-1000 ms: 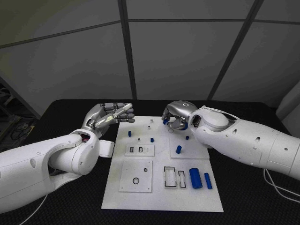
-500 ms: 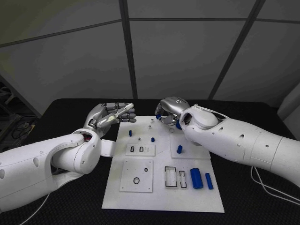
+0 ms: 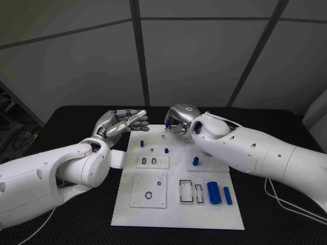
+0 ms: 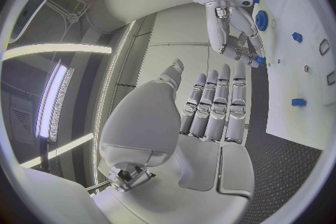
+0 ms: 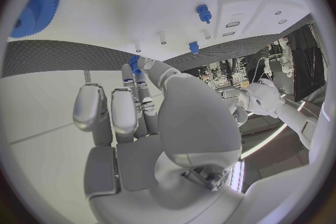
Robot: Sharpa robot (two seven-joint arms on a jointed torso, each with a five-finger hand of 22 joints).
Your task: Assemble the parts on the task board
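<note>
The white rectangular task board (image 3: 177, 189) lies in the middle of the black table (image 3: 75, 120), with its far edge just beneath both hands. Judging by how things lie, the assembly is only partly done: two blue cylinders, a thick one (image 3: 213, 193) and a slim one (image 3: 227, 196), lie loose on their sides near the board's right edge, beside open rectangular slots (image 3: 186, 192) that hold nothing. An oval hole (image 3: 148, 196) in the lower left panel is also unfilled. Further up, a blue peg (image 3: 195, 162) stands in the right panel, and smaller blue pieces (image 3: 142, 145) sit near the far left corner; whether these are fully seated is too small to tell. A blue toothed gear (image 5: 38, 7) rests on the board near its far end.

The right hand (image 3: 180, 120) hovers over the board's far edge with its fingers curled inward, and it pinches a small blue part (image 5: 134, 63) at its fingertips (image 5: 137, 75), above the board and not yet set in place. That part presumably goes into a seat at the far end.

The left hand (image 3: 121, 124) is raised beside the board's far left corner, holding nothing. Its fingers (image 4: 218, 103) are extended straight and lie close together, with the thumb apart, touching no part.
</note>
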